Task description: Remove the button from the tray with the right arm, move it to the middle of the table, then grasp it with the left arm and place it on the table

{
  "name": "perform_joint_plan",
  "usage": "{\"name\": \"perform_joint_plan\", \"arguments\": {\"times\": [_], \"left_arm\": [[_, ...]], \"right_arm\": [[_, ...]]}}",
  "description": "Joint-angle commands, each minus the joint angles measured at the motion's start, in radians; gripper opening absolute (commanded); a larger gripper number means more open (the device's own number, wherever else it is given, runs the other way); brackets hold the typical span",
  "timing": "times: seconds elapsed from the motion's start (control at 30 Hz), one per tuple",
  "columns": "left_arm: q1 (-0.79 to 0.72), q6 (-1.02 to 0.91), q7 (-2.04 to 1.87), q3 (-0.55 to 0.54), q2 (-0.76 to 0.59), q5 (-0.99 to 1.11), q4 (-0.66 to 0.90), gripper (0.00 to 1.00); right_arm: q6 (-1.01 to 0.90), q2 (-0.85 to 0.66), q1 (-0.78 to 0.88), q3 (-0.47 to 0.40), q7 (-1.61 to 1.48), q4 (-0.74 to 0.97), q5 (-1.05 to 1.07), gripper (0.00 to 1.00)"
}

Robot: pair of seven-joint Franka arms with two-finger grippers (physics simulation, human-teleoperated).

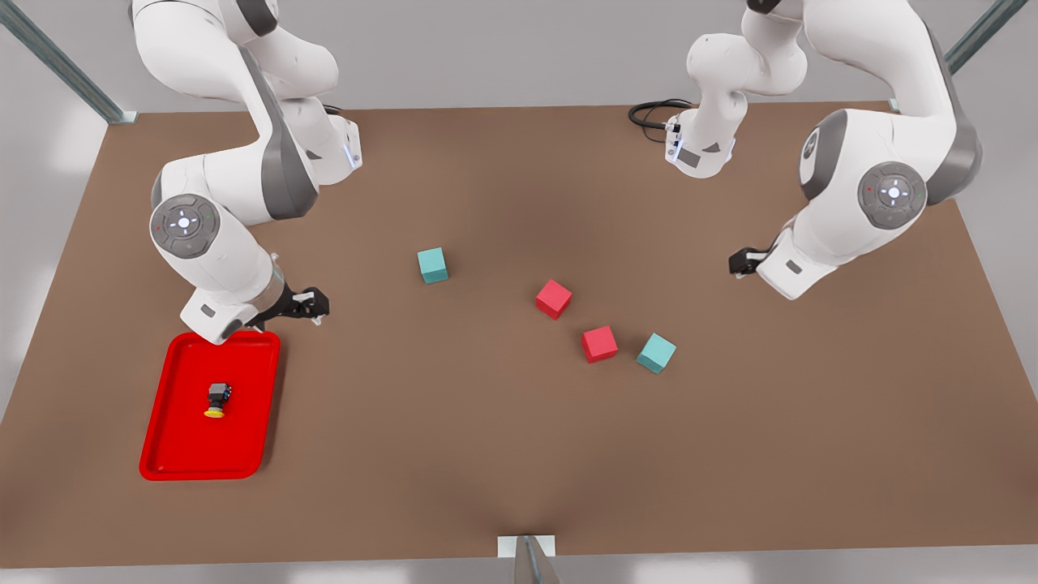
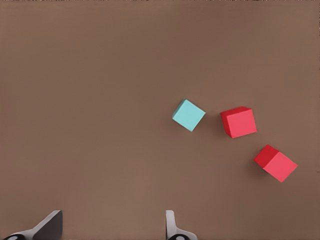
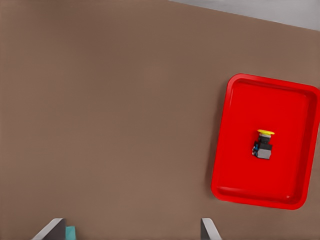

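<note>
The button, dark-bodied with a yellow cap, lies on its side in the red tray at the front view's left. My right gripper hovers open and empty above the table, just beyond the tray's far right corner and apart from the button. Over at the front view's right, my left gripper waits, also open and empty, well above the tabletop.
Near the table's middle lie a teal cube, two red cubes and another teal cube. The left wrist view shows a teal cube and two red ones. Grey frame posts stand at the corners.
</note>
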Motion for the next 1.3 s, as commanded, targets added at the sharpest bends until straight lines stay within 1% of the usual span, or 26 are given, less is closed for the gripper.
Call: {"name": "perform_joint_plan", "arguments": {"times": [0.0,0.1,0.13,0.2,0.23,0.27,0.3,0.33,0.4,0.43,0.5,0.6,0.67,0.77,0.87,1.07,1.1,1.13,1.17,1.2,1.27], "left_arm": [[0.002,0.030,-0.050,0.000,-0.001,0.001,0.000,1.00],[0.000,0.028,-0.050,0.000,0.001,0.001,0.000,1.00],[0.002,0.028,-0.048,0.000,0.001,0.001,0.000,1.00],[0.002,0.027,-0.048,0.000,0.002,0.001,-0.001,1.00],[0.002,0.027,-0.048,0.000,0.002,0.001,-0.001,1.00],[0.002,0.027,-0.048,0.000,0.002,0.001,-0.001,1.00],[0.002,0.027,-0.048,0.000,0.004,0.001,-0.001,1.00],[0.002,0.027,-0.048,0.000,0.007,0.001,-0.001,1.00],[0.002,0.027,-0.048,0.000,0.012,0.001,-0.001,1.00],[0.002,0.028,-0.048,0.000,0.022,0.001,-0.001,1.00],[0.002,0.028,-0.028,0.000,0.022,0.001,-0.001,1.00],[0.002,0.027,-0.028,0.000,0.022,0.001,-0.001,1.00],[0.002,0.027,-0.028,0.000,0.022,0.001,-0.001,1.00],[0.002,0.027,-0.028,0.000,0.024,0.001,-0.001,1.00],[0.002,0.030,-0.028,0.000,0.035,0.002,-0.001,1.00],[0.000,0.031,-0.030,0.000,0.041,0.002,-0.001,1.00],[0.000,0.030,-0.030,0.000,0.042,0.004,-0.001,1.00],[0.000,0.030,-0.030,0.000,0.042,0.005,-0.001,1.00],[0.000,0.030,-0.028,0.000,0.042,0.007,-0.001,1.00],[0.000,0.030,-0.030,0.000,0.042,0.007,-0.001,1.00],[0.000,0.030,-0.028,0.000,0.044,0.007,0.000,1.00]], "right_arm": [[0.007,-0.001,0.001,0.000,0.039,0.000,0.000,1.00],[-0.008,0.011,-0.022,-0.001,0.042,-0.015,0.000,1.00],[-0.048,0.049,-0.060,-0.003,0.022,-0.012,0.002,1.00],[-0.045,0.126,-0.112,-0.004,0.008,-0.008,0.008,1.00],[-0.045,0.138,-0.121,-0.006,0.009,-0.015,0.013,1.00],[-0.010,0.166,-0.158,-0.007,0.016,-0.034,-0.015,1.00],[0.125,0.168,-0.190,-0.007,0.020,-0.115,-0.070,1.00],[0.231,0.166,-0.237,-0.007,0.005,-0.181,-0.073,1.00],[0.360,0.168,-0.315,-0.006,-0.089,-0.245,-0.073,1.00],[0.446,0.200,-0.352,-0.006,-0.141,-0.256,-0.073,1.00],[0.530,0.280,-0.385,-0.006,-0.207,-0.201,-0.066,1.00],[0.523,0.408,-0.396,-0.006,-0.319,-0.038,-0.061,1.00],[0.530,0.445,-0.396,-0.006,-0.369,-0.031,-0.067,1.00],[0.544,0.528,-0.401,-0.006,-0.379,0.024,-0.069,1.00],[0.569,0.554,-0.422,-0.007,-0.425,0.024,-0.073,1.00],[0.596,0.548,-0.438,-0.018,-0.463,0.005,-0.075,1.00],[0.607,0.540,-0.444,-0.018,-0.460,-0.055,-0.078,1.00],[0.665,0.513,-0.462,-0.020,-0.449,-0.146,-0.078,1.00],[0.682,0.485,-0.467,-0.020,-0.446,-0.189,-0.078,1.00],[0.684,0.468,-0.473,-0.020,-0.443,-0.224,-0.078,1.00],[0.690,0.467,-0.477,-0.023,-0.437,-0.236,-0.078,1.00]]}}
